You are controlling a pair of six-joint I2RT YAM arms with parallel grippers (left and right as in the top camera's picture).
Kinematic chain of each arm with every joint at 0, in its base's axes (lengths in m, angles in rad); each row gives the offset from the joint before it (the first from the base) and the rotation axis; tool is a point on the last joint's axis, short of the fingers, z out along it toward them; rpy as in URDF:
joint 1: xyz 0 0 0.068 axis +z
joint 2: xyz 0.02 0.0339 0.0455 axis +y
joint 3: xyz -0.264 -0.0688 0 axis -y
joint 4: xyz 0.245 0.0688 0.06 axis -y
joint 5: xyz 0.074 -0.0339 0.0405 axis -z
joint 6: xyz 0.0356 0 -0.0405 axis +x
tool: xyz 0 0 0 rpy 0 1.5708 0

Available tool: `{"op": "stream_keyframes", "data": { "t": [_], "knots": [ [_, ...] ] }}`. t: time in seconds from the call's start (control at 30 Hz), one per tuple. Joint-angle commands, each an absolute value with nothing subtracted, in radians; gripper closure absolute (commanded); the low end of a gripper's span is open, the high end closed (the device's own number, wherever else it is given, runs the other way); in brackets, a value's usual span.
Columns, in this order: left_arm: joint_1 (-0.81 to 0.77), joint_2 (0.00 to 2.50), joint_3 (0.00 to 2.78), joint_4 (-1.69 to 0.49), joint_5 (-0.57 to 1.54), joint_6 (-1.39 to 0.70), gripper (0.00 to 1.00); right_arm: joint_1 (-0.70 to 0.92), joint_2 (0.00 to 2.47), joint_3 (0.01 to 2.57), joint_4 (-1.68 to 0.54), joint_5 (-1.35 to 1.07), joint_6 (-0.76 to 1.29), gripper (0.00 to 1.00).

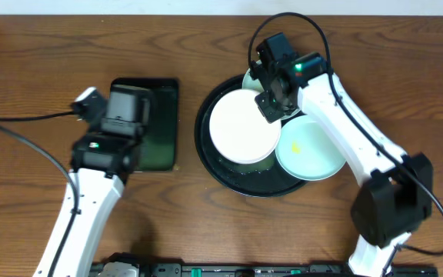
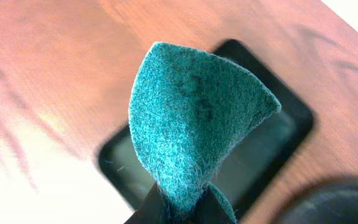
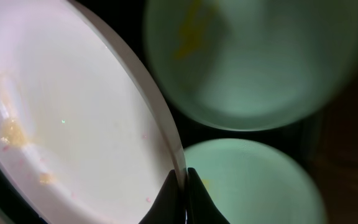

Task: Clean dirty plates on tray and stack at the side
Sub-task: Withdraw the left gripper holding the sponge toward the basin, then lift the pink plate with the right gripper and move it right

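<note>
R pincer (image 3: pixel 182 194) clenched on the rim of the white plate (image 3: pixel 61 124), one finger each side of the edge. The plate's face runs off to one side of the pincer, w/ yellow crumbs and smears on it. It is held up above the black tray (image 1: pixel 229 183).

Just past the rim on the pincer's other side are both mint plates, below the white one. From overhead the white plate overlaps them both. The smeared mint plate (image 1: pixel 310 150) sits on the arm-base side of the pincer, under the R forearm, yellow streak showing. The second mint plate (image 1: pixel 250 77) is mostly hidden by the R wrist, only a sliver peeking out beyond it. Both mint plates are inside the tray and crowd it, w/ little bare black left around the pincer.

L pincer (image 2: pixel 180 210) grasps a teal scouring pad (image 2: pixel 194 118) at its lower edge; the pad stands up and blocks the middle of that view. Under it is the dark-green rect. tray (image 2: pixel 272 143) on the wood worktop (image 1: pixel 37 61). L arm is well apart from the black tray, w/ bare worktop between.
</note>
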State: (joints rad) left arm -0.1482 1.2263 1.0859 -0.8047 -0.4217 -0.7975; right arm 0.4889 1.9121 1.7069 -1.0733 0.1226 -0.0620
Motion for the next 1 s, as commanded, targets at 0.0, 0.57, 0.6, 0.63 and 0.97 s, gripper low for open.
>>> {"op": "stream_keyframes", "data": {
  "t": [0.0,0.57,0.6,0.63,0.97],
  "knots": [
    [-0.061,1.232,1.090,-0.810,-0.318,-0.683,0.93,0.549,1.848,1.707,-1.058,0.432,-0.046,0.99],
    [0.109,1.362,1.090,-0.811,-0.112,-0.476,0.93,0.888,1.783,1.707,-0.779,1.254,-0.394,0.99],
    [0.109,1.363,1.090,-0.811,-0.111,-0.477,0.93,0.899,1.783,1.707,-0.757,1.271,-0.424,0.99],
    [0.109,1.363,1.090,-0.811,-0.111,-0.481,0.93,0.905,1.783,1.707,-0.743,1.284,-0.439,0.99],
    [0.109,1.363,1.090,-0.810,-0.096,-0.483,0.93,0.918,1.783,1.707,-0.707,1.304,-0.452,0.99]
  ]
}}
